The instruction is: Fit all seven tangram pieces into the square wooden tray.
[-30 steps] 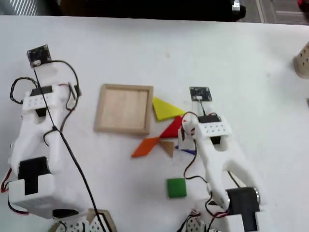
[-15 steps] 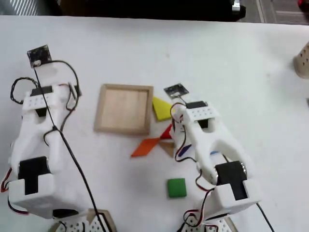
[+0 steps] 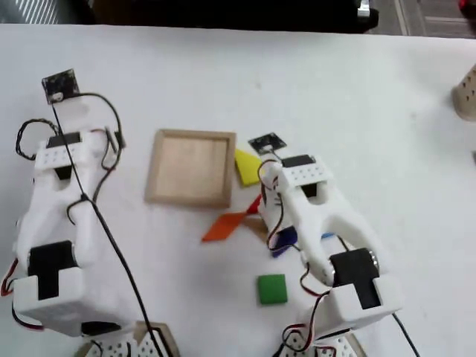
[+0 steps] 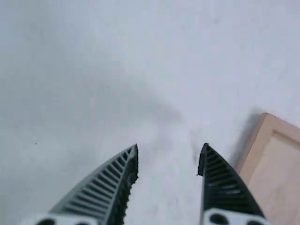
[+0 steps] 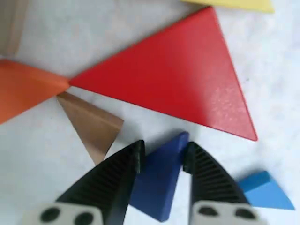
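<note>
Right wrist view, ridged black claws on either side of glossy dark blue triangle (image 5: 157,183)

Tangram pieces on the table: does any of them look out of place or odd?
Nothing looks damaged. Only the green square stands out: it lies alone, apart from the other pieces clustered beside the wooden tray, which holds none.

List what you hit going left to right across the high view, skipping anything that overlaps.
white left arm → square wooden tray → green square piece → beige perforated object at the right edge. Left out: the right arm and the coloured pieces clustered under it, which overlap.
</note>
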{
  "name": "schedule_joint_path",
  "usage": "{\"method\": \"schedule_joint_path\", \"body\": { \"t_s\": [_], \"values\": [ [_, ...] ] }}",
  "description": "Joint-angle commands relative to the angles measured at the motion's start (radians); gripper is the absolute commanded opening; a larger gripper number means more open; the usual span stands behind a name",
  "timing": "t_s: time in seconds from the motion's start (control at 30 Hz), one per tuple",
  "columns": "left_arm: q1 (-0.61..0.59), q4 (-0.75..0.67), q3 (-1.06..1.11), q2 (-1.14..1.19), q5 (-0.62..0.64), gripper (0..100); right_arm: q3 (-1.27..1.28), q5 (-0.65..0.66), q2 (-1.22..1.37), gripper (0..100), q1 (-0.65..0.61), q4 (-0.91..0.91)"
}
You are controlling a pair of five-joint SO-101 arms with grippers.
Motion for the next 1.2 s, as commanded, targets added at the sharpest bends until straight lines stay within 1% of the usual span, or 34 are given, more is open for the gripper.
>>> {"method": "schedule_joint_path", "body": {
  "t_s": [0.0,0.07,0.3,0.37,0.53,0.7,0.83,0.97,1.07,1.17],
  "values": [
    [-0.004,-0.038,-0.032,-0.007,0.005,22,-0.015,-0.023,0.002,1.3,-0.030,0.019],
    [-0.004,-0.051,-0.028,-0.007,0.005,22,-0.015,-0.023,0.002,2.8,-0.030,0.021],
    [-0.004,-0.054,-0.028,-0.007,0.005,22,-0.023,-0.023,-0.008,1.9,-0.031,0.031],
    [-0.004,-0.054,-0.029,-0.005,0.005,22,-0.051,-0.021,-0.008,1.9,-0.031,0.071],
    [-0.004,-0.054,-0.029,-0.005,0.005,22,-0.169,-0.021,-0.008,1.7,-0.030,0.236],
    [-0.008,-0.054,-0.029,-0.005,0.005,22,-0.318,-0.029,-0.008,1.7,-0.033,0.338],
    [-0.010,-0.054,-0.029,-0.005,0.006,22,-0.483,-0.034,0.004,1.7,-0.087,0.397],
    [-0.010,-0.054,-0.029,-0.005,0.006,22,-0.638,-0.046,0.045,1.7,-0.177,0.372],
    [-0.010,-0.054,-0.029,-0.005,0.006,22,-0.769,-0.098,0.165,1.8,-0.239,0.323],
    [-0.010,-0.054,-0.031,-0.005,0.008,22,-0.934,-0.109,0.335,1.8,-0.289,0.280]
  ]
}}
